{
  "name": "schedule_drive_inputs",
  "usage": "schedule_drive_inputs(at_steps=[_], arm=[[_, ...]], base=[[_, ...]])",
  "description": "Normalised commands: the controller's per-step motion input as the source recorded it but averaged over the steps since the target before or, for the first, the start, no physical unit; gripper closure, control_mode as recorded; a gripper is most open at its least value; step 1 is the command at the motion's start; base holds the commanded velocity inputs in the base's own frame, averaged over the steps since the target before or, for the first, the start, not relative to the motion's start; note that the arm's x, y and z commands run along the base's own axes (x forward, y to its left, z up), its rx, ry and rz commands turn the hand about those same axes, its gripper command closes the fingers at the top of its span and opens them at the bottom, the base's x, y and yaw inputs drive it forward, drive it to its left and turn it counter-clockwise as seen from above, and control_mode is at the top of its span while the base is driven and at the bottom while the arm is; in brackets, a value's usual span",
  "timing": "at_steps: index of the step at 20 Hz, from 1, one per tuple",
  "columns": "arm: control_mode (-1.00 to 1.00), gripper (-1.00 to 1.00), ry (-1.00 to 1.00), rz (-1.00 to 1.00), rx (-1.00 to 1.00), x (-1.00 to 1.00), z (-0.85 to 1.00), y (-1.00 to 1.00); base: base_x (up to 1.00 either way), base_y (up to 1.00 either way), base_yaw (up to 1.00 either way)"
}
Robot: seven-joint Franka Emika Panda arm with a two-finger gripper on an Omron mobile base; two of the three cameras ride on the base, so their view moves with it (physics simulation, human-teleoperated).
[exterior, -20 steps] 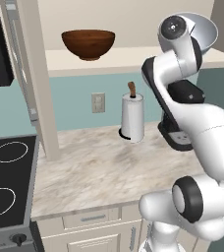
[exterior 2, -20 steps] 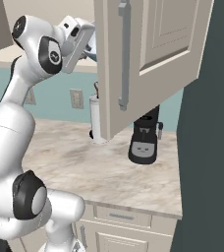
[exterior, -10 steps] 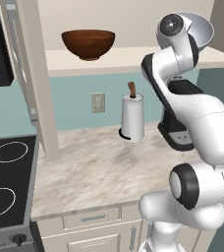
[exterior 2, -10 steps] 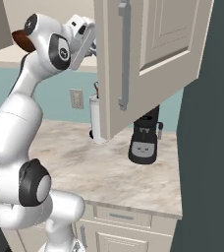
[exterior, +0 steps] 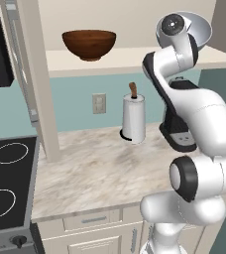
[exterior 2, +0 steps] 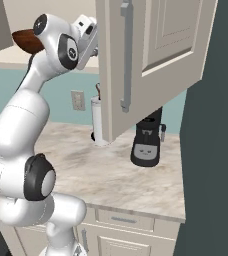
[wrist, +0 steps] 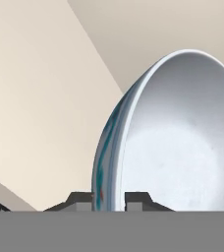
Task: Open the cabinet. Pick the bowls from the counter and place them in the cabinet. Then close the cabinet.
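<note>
One brown bowl [exterior: 89,44] unmoved on shelf; claw [wrist: 109,199] nearer cabinet [exterior 2: 156,55].

Arm raised high, hand [wrist: 109,199] clamped tight.

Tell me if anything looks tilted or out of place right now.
The white bowl stands on edge, its rim pinched between the fingers up in the cabinet. The brown bowl sits upright on the shelf.

A home kitchen: a black stovetop [exterior: 6,193] sits at nine o'clock, a marbled counter [exterior: 100,171] carries a coffee machine [exterior 2: 147,142], and a beige wall cabinet [exterior 2: 151,55] hangs at twelve.
</note>
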Motion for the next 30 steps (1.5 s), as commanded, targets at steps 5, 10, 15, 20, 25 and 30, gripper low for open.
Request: schedule_drive_inputs(at_steps=[5, 10, 15, 20, 25, 30], arm=[[-1.0, 1.0, 0.0, 0.02, 0.0, 0.13, 0.0, -0.07], [-1.0, 1.0, 0.0, 0.02, 0.0, 0.13, -0.01, -0.05], [-1.0, 1.0, 0.0, 0.0, 0.0, 0.1, -0.01, 0.0], [-1.0, 1.0, 0.0, 0.0, 0.0, 0.12, 0.0, -0.01], [-1.0, 1.0, 0.0, 0.0, 0.0, 0.16, 0.0, -0.03], [-1.0, 1.0, 0.0, 0.0, 0.0, 0.19, 0.0, -0.05]], base=[[0.0, 0.0, 0.0], [0.0, 0.0, 0.0], [0.0, 0.0, 0.0], [0.0, 0.0, 0.0], [0.0, 0.0, 0.0], [0.0, 0.0, 0.0]])
